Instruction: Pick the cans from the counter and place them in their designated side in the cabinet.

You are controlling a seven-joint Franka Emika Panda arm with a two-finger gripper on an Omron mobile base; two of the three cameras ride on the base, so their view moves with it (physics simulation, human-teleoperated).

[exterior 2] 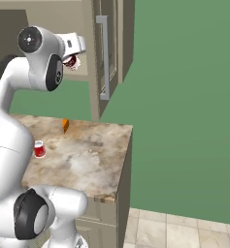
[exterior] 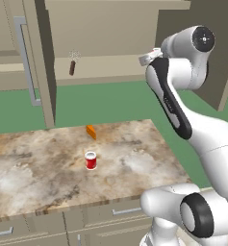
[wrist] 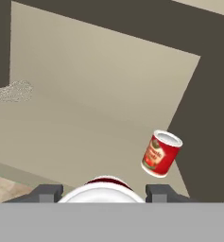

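Observation:
My gripper (exterior 2: 71, 61) is raised at the open cabinet (exterior: 110, 29) and is shut on a dark maroon-and-white can (exterior 2: 70, 61). In the hand view that can's white rim and dark red top (wrist: 104, 185) sit between the fingertips (wrist: 48, 193), just above the beige shelf (wrist: 85, 118). The bright red can (exterior: 90, 160) (exterior 2: 39, 149) stands upright on the counter (exterior: 33, 178), well below the hand.
A red can with a whitish top rim (wrist: 161, 153) stands on the shelf to the right of the hand. A whisk (exterior: 73, 62) (wrist: 12, 92) is at the shelf's left. An orange wedge (exterior: 91, 131) lies on the counter. Open cabinet doors (exterior: 41, 67) (exterior 2: 106, 53) flank the arm.

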